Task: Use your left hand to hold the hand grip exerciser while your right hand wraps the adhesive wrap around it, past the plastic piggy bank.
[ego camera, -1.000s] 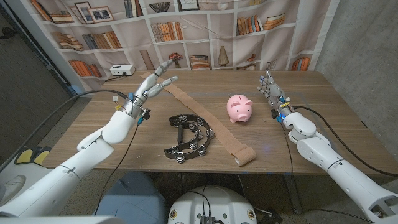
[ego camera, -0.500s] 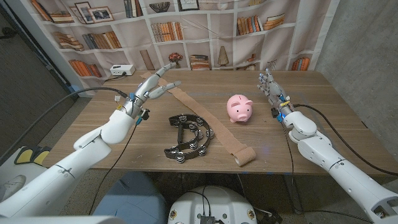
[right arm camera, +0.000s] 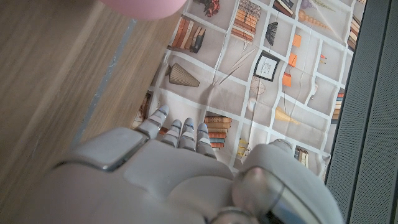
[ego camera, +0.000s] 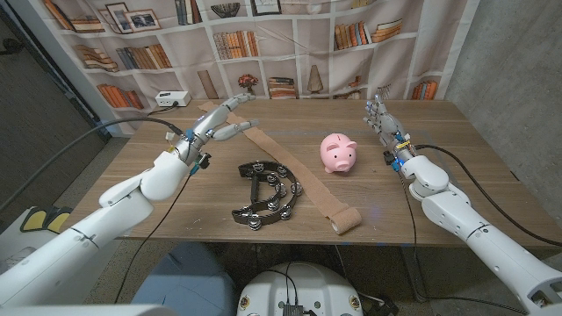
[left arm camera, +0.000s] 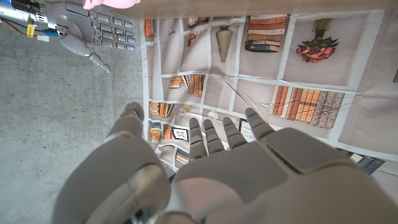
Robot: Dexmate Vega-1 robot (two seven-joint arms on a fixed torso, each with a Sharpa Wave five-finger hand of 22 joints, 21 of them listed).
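Glossy white arm shells with black cables alongside; grey jointed left hand [ego camera: 219, 123] and right hand [ego camera: 380, 120]; coloured wrist wiring.

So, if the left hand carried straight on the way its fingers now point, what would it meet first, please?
The left hand is raised over the tan adhesive wrap strip, fingers aimed toward the table's far edge. Its wrist view looks straight at the printed bookshelf backdrop, so that seems first; depth is uncertain.
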